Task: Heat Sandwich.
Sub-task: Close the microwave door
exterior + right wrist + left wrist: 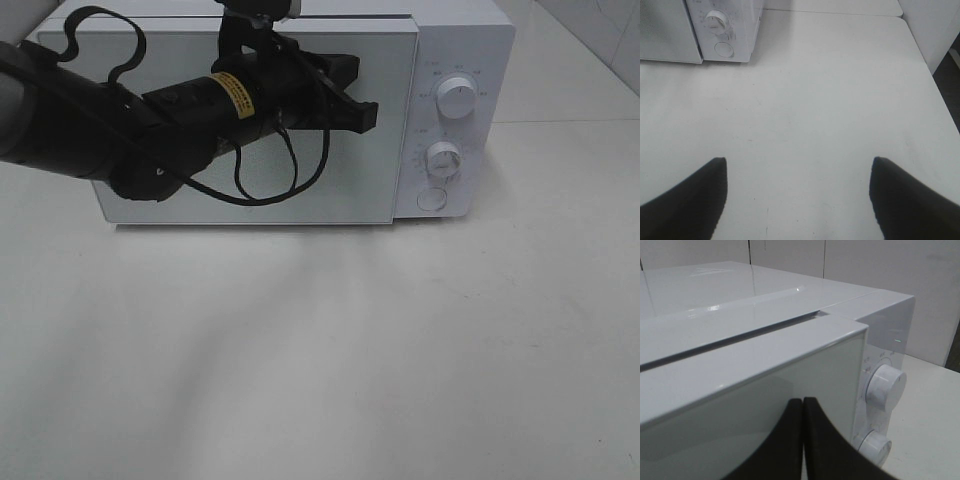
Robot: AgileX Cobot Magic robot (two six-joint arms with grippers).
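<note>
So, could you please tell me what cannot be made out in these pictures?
Sandwich: in no view; the microwave door hides the inside.
Dial markings: too small, exterior high view.
Left pincer: contact with the door unclear, its fingers block it, left wrist view.
Right pincer: only fingertips show, right wrist view.

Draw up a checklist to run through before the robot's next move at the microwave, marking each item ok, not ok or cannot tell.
1. The left tool is shut and sits in front of the microwave door, near its dial-side edge: ok.
2. The right tool is open and empty above the table: ok.
3. The microwave door is fully closed: cannot tell; a dark seam runs along its top.
4. The sandwich is located: not ok; no view shows it.
5. The upper dial and lower dial are unobstructed: ok.
</note>
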